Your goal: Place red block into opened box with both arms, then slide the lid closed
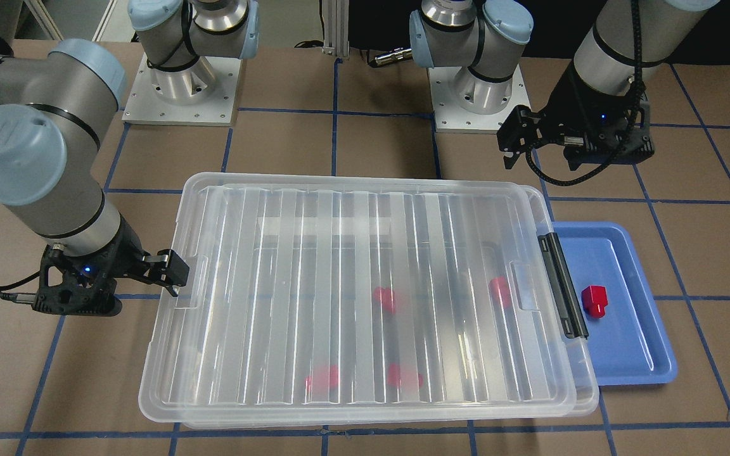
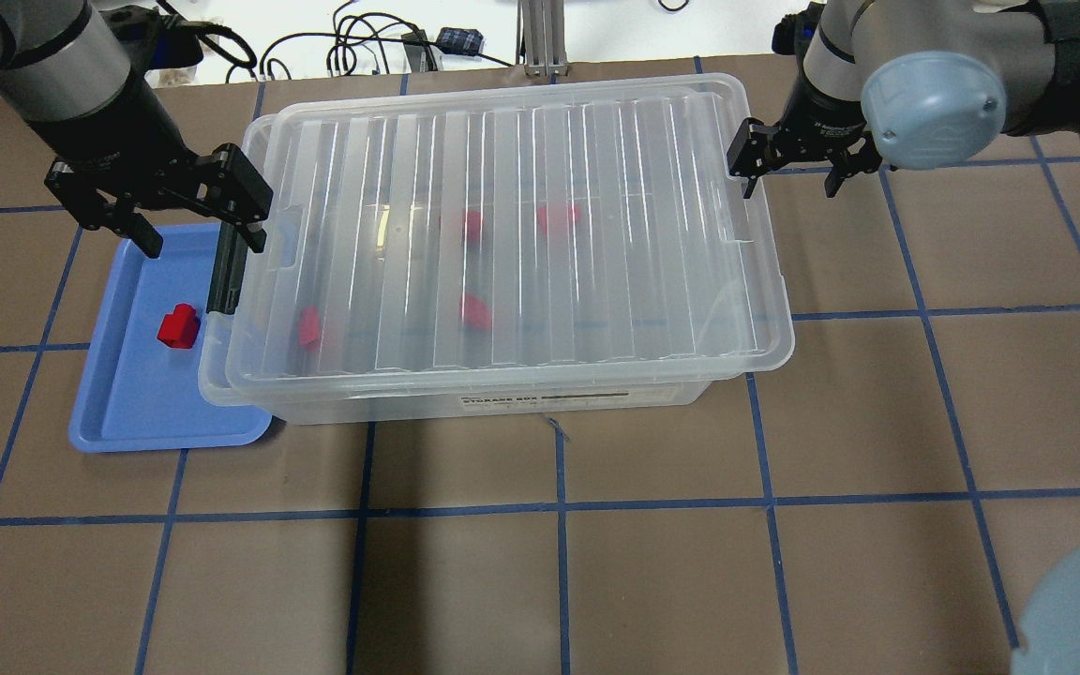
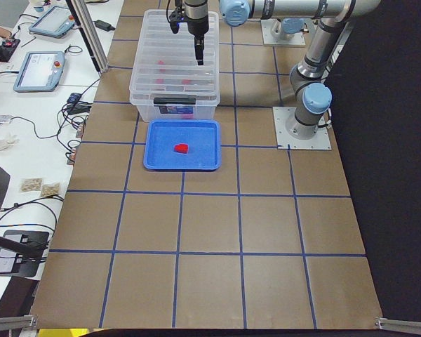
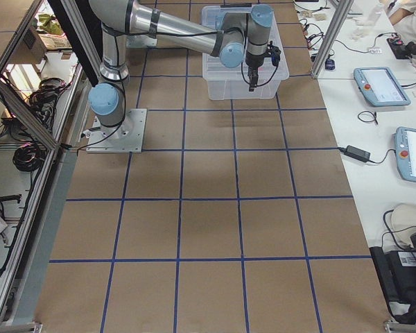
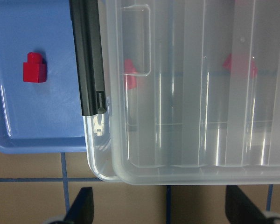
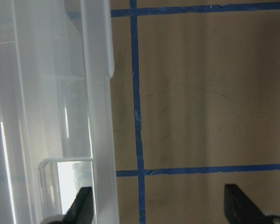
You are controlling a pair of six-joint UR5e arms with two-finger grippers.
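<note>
The clear box [image 2: 409,403] sits mid-table with the ribbed lid [image 2: 502,234] lying on it, shifted slightly so the box's corner [image 5: 98,158] shows. Several red blocks [image 1: 385,299] lie blurred under the lid. One red block [image 2: 177,326] rests in the blue tray [image 2: 146,403] beside the box's black clip [image 2: 226,272]. My left gripper [image 2: 198,225] hangs open above the clip end, empty. My right gripper [image 2: 788,173] is open at the lid's opposite short edge, one finger [image 6: 81,207] over the lid's rim, the other over bare table.
The arm bases [image 1: 181,82] stand on plates behind the box. Blue tape lines grid the brown table [image 2: 596,562]. Side benches carry tablets [image 3: 38,70] and cables [image 3: 77,112]. A person's hands [image 4: 405,10] show at the far bench.
</note>
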